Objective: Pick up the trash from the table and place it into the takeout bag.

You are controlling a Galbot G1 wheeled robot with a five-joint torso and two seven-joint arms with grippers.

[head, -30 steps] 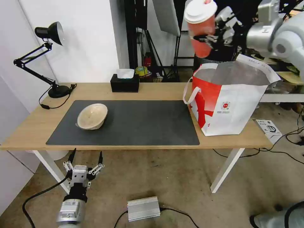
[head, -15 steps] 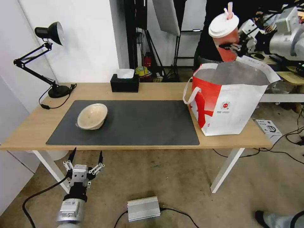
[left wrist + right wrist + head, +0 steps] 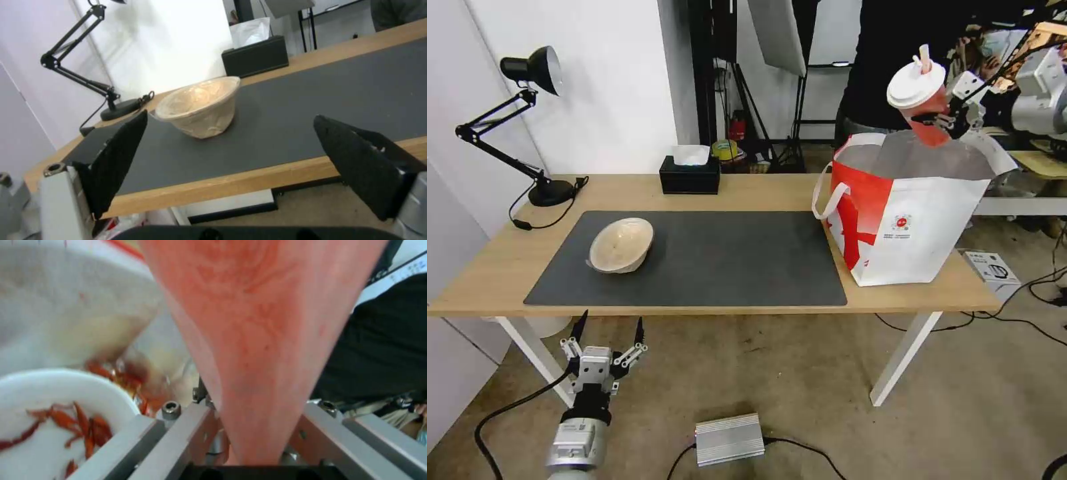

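Observation:
My right gripper (image 3: 937, 120) is shut on the tall red cup (image 3: 924, 107) with white lid and pink straw, holding it tilted over the open top of the white and red takeout bag (image 3: 907, 220), near its back rim. In the right wrist view the red cup (image 3: 262, 323) runs down between the fingers, and the white bowl with red scraps (image 3: 49, 416) lies below inside the foil-lined bag. The beige shallow bowl (image 3: 622, 244) sits tilted on the dark mat's left part, also seen as the beige bowl (image 3: 200, 106). My left gripper (image 3: 607, 333) is held open in front of the table's front edge.
A black tissue box (image 3: 690, 172) stands at the table's back middle, a black desk lamp (image 3: 527, 120) at the back left. A silver box (image 3: 729, 438) and cables lie on the floor. A person in dark clothes stands behind the bag.
My right arm has carried the cup rightward and down, from high above the bag's left side to just over its back rim. The left arm and beige bowl have not moved.

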